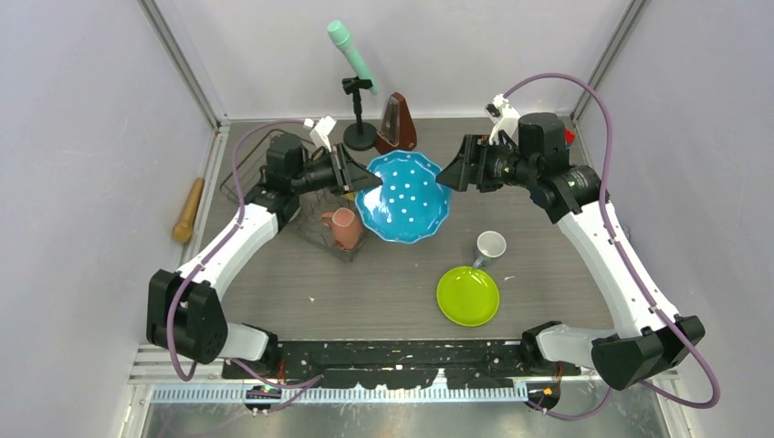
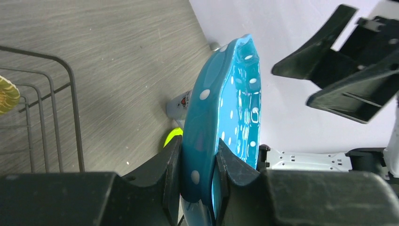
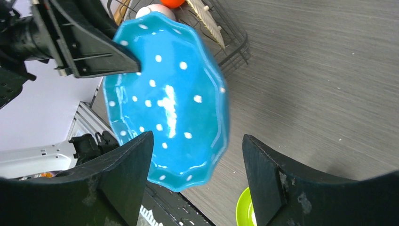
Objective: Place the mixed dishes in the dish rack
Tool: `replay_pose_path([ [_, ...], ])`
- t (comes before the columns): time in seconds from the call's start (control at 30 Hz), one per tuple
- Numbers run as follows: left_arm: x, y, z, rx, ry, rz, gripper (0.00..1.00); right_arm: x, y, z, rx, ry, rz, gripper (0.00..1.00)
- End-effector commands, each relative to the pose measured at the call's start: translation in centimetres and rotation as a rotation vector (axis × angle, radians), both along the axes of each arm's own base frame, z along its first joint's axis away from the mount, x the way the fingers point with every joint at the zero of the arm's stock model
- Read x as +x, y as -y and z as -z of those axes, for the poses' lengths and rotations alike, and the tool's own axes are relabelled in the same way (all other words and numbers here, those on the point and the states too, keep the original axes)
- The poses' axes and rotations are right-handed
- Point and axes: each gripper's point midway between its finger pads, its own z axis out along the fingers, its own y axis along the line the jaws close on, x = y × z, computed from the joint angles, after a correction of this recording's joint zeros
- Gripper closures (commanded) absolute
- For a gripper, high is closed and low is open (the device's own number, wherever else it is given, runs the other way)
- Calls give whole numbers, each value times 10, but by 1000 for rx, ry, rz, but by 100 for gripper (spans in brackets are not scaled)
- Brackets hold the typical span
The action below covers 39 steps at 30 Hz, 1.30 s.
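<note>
My left gripper [image 1: 359, 178] is shut on the rim of the blue white-dotted scalloped plate [image 1: 404, 196] and holds it tilted above the table; the left wrist view shows the rim pinched between both fingers [image 2: 197, 174]. My right gripper [image 1: 447, 173] is open and empty, just off the plate's opposite edge; the plate [image 3: 169, 99] lies ahead of its spread jaws [image 3: 197, 165]. The dish rack [image 1: 321, 239] sits under the left arm, with the pinkish-tan mug [image 1: 344, 228] at its corner. In the rack [image 3: 230, 42] are the orange bowl [image 3: 171, 2], white bowl [image 3: 155, 10] and yellow woven-look plate [image 3: 204, 16].
The small grey mug [image 1: 490, 246] and lime-green plate [image 1: 467, 295] sit on the table at front right. The brown metronome [image 1: 397, 123] and black microphone stand [image 1: 359, 137] stand at the back. A wooden handle [image 1: 189, 210] lies inside, by the left wall.
</note>
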Motion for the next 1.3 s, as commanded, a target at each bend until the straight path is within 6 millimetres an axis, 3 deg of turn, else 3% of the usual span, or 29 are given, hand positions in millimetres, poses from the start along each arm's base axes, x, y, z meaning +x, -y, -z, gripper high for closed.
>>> replay_pose_path([
  [0.0,-26,-3,-87,-158,215,73,100,5,1,-10,72,9,16,24],
  [0.2,-29,-4,-98,-195,217,83,100,3,-10,-6,164,-56,-32,25],
  [0.33,-30,-3,-107,-226,227,87,100,-1,-22,-12,242,-80,-81,34],
  [0.53,-28,-2,-110,-239,219,101,100,-3,-29,-21,302,-85,-117,63],
  [0.6,-28,-1,-108,-236,213,106,100,-4,-30,-24,310,-80,-120,77],
  [0.67,-27,-1,-106,-228,211,104,100,-4,-29,-25,310,-75,-116,97],
  [0.7,-27,-2,-105,-219,216,102,94,-2,-29,-26,308,-69,-106,98],
  [0.83,-21,-16,-92,-119,220,30,54,6,-22,-27,273,-40,-58,100],
  [1.03,-12,-71,-50,201,131,-234,18,25,-11,-25,127,49,23,100],
  [1.17,-17,-107,-32,361,91,-388,8,41,-21,-26,-19,146,57,100],
  [1.27,-24,-136,-14,471,41,-506,3,41,-48,-40,-87,243,6,100],
])
